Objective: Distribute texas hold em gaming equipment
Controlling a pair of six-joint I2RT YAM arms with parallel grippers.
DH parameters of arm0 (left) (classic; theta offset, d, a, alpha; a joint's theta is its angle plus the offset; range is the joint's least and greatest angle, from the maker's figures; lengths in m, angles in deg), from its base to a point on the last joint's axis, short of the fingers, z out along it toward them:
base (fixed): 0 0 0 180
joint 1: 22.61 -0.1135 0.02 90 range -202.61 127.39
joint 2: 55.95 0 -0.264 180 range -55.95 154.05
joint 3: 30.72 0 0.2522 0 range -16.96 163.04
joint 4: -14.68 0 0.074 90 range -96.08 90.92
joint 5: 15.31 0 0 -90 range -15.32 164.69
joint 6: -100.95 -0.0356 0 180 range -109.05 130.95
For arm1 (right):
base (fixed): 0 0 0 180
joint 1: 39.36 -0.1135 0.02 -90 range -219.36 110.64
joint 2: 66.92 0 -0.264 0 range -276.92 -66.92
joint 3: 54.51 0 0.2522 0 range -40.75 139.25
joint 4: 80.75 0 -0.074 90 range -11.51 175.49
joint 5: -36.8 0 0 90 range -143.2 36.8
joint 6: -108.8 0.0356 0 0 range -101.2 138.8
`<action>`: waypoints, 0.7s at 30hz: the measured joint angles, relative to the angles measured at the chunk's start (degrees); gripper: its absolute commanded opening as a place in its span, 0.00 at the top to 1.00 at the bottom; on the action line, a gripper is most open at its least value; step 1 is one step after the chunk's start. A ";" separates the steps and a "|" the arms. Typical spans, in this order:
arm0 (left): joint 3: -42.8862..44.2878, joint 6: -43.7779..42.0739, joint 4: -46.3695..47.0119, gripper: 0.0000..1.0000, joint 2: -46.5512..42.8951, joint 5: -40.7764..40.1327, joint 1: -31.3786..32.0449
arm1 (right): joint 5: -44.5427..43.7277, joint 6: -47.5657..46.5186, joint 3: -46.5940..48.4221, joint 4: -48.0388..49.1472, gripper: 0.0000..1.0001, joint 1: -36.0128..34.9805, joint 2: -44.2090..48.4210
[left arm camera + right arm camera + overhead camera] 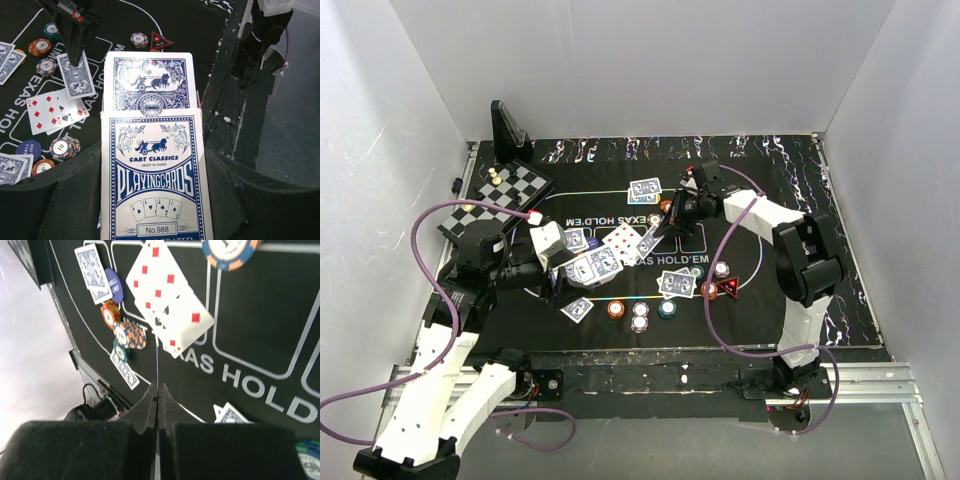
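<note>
My left gripper point(582, 270) point(150, 167) is shut on a blue-and-white playing-card box point(155, 180), with the deck point(147, 82) sticking out of its open top. My right gripper point(660, 230) point(157, 387) is shut on a single playing card point(157, 360), which shows edge-on in the right wrist view and as a patterned back point(76, 75) in the left wrist view. Face-up diamond cards point(623, 240) point(170, 300) lie on the mat's middle. Face-down cards point(645, 190) point(577, 309) point(675, 284) lie around them. Poker chips point(639, 315) point(130, 335) and a red triangle marker point(729, 290) point(160, 41) sit along the near side.
The black hold'em mat point(820, 250) covers the table. A chessboard with pieces point(510, 190) and a black stand point(508, 130) sit at the back left. White walls enclose three sides. Purple cables point(720, 330) loop off both arms.
</note>
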State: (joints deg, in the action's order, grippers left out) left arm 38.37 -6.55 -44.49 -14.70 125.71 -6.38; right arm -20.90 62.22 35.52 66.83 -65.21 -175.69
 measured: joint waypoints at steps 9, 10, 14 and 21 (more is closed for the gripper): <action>0.00 -0.07 -0.59 1.00 0.26 0.02 0.00 | -2.62 1.44 0.57 4.02 0.99 -0.20 -5.88; 0.00 -0.07 -0.59 1.00 0.28 0.02 0.00 | -2.80 1.46 0.57 4.07 0.99 -0.22 -6.43; 0.00 -0.07 -0.57 1.00 0.33 0.02 0.00 | -3.19 2.25 0.57 5.81 0.99 -0.20 -7.72; 0.00 -0.31 -0.70 1.00 0.31 0.04 0.00 | -3.43 4.48 0.57 10.71 0.99 -0.22 -7.89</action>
State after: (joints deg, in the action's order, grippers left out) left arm 38.37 -6.85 -45.19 -14.39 125.75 -6.38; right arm -24.34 66.70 36.09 77.54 -65.43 -183.58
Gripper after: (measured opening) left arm 0.652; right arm 0.023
